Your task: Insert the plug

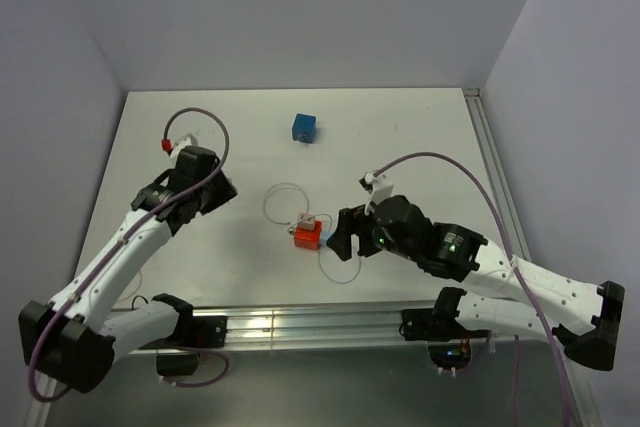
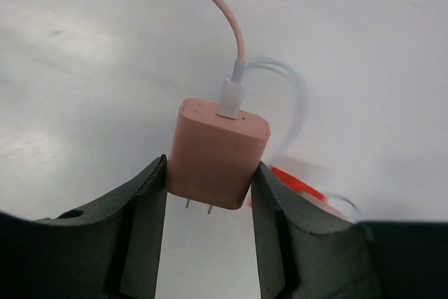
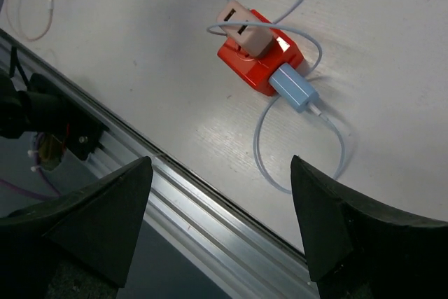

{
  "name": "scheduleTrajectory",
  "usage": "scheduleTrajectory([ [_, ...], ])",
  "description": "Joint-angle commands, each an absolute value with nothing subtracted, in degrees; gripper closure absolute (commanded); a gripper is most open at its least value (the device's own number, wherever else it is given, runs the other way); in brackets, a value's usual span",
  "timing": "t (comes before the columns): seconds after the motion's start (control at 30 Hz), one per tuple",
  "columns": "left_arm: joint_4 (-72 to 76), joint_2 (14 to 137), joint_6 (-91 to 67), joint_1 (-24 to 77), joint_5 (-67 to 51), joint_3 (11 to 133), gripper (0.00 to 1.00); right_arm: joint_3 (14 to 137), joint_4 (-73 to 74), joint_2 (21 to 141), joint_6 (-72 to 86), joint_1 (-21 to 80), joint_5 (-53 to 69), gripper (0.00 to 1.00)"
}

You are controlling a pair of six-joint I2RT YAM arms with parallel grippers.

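Observation:
My left gripper (image 2: pixel 208 176) is shut on a pink plug adapter (image 2: pixel 217 152), held above the table with its two prongs pointing down and a pink cable (image 2: pixel 227 26) running from its top. In the top view the left gripper (image 1: pixel 215 192) is left of the red socket cube (image 1: pixel 308 237). The cube (image 3: pixel 259 57) carries a beige-pink plug (image 3: pixel 241 29) on top and a light blue plug (image 3: pixel 294 89) on its side. My right gripper (image 3: pixel 220 166) is open and empty, just right of the cube in the top view (image 1: pixel 340 232).
A blue cube (image 1: pixel 305 128) sits at the back centre. A light blue cable loop (image 3: pixel 301 166) lies beside the red cube. A thin cable loop (image 1: pixel 283 202) lies left of it. The aluminium rail (image 1: pixel 320 325) runs along the near edge.

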State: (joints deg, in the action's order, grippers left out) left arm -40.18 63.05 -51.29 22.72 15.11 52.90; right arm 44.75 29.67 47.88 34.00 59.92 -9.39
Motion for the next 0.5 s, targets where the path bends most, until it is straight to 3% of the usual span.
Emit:
scheduleTrajectory([
  [0.0,-29.55,56.09,-38.07,26.36,0.57,55.9,1.0,48.95,28.66,49.57,32.17,52.51,2.87,0.16],
  [0.2,-20.06,51.52,-32.1,33.74,-13.94,54.5,1.0,57.82,27.86,54.66,30.32,42.37,25.46,0.2],
  [0.47,-13.01,46.14,-27.16,44.64,-15.47,49.04,1.0,70.03,27.42,65.02,37.0,38.94,36.56,0.25],
])
